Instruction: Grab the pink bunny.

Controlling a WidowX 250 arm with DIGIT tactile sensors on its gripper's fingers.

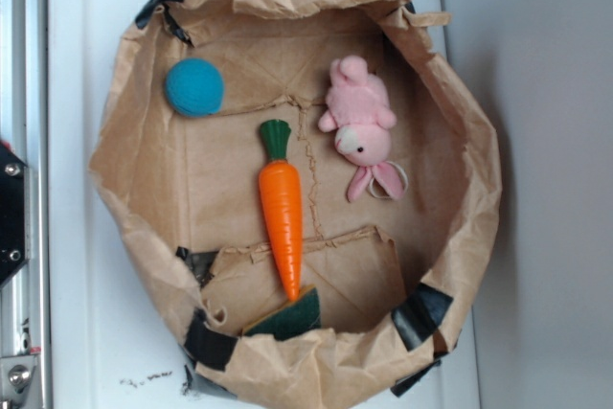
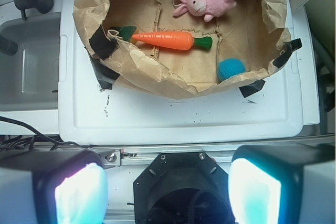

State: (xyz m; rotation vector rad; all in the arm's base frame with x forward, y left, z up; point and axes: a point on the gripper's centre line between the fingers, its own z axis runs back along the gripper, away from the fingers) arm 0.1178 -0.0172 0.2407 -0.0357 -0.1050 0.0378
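Nearest the wrist camera, along the bottom of the frame, the gripper (image 2: 168,192) shows its jaws spread wide apart, holding nothing, well short of the toys. Beyond it a white bench (image 2: 178,116) carries a crumpled brown paper tray (image 2: 157,80) patched with black tape. Inside, a teal ball (image 2: 231,68) sits at the lower right, an orange carrot (image 2: 170,40) lies across the middle, and farthest off, at the upper right, the pink bunny (image 2: 206,2) lies on its side, apart from the carrot.

Bunny (image 1: 361,124), carrot (image 1: 281,208), ball (image 1: 194,86) in bag (image 1: 134,93); carrot btwn
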